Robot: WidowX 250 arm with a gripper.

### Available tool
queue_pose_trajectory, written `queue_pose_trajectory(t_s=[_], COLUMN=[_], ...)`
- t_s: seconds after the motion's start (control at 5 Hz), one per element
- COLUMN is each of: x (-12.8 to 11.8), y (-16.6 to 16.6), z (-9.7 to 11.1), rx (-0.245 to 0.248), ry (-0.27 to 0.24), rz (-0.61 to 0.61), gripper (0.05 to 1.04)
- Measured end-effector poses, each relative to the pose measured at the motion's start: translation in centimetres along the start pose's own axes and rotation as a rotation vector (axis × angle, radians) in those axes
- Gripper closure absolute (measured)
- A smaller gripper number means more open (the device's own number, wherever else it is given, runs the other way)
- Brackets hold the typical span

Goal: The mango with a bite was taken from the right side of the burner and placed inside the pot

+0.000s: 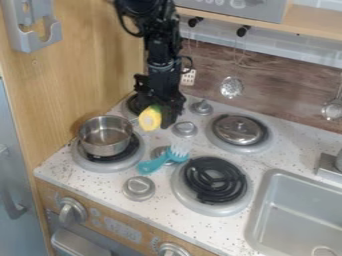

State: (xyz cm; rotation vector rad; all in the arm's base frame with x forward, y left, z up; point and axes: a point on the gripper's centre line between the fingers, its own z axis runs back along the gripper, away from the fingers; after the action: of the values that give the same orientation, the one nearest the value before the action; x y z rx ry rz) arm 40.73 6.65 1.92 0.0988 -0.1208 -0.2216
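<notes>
Beyond the oven knob (175, 250), held near the saucepan (105, 147) with fingers (172, 113) clamped on the mango (149, 119). Best to pass above the handle (135, 120), centre over the opening, lower inside, then release gently.

- Tan wooden panel (87, 65) standing tall at left!
- Brown plank-look backsplash (280, 97), pale tiles (300, 47) above!
- Down front, speckled countertop (287, 152), grey sink (300, 210) set in at right!
</notes>
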Motion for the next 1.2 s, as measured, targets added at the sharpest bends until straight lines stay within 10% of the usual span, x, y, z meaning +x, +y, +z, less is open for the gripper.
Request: queue_pose_trajectory(t_s=[0.8, 1.2], x=[-3.2, -4.0], y=[7.1, 7.6], z=[-2.4, -3.9], rx=[0.043, 0.012], ry=[0.085, 0.102], rz=[0.153, 0.174], gripper=[0.423, 0.082])
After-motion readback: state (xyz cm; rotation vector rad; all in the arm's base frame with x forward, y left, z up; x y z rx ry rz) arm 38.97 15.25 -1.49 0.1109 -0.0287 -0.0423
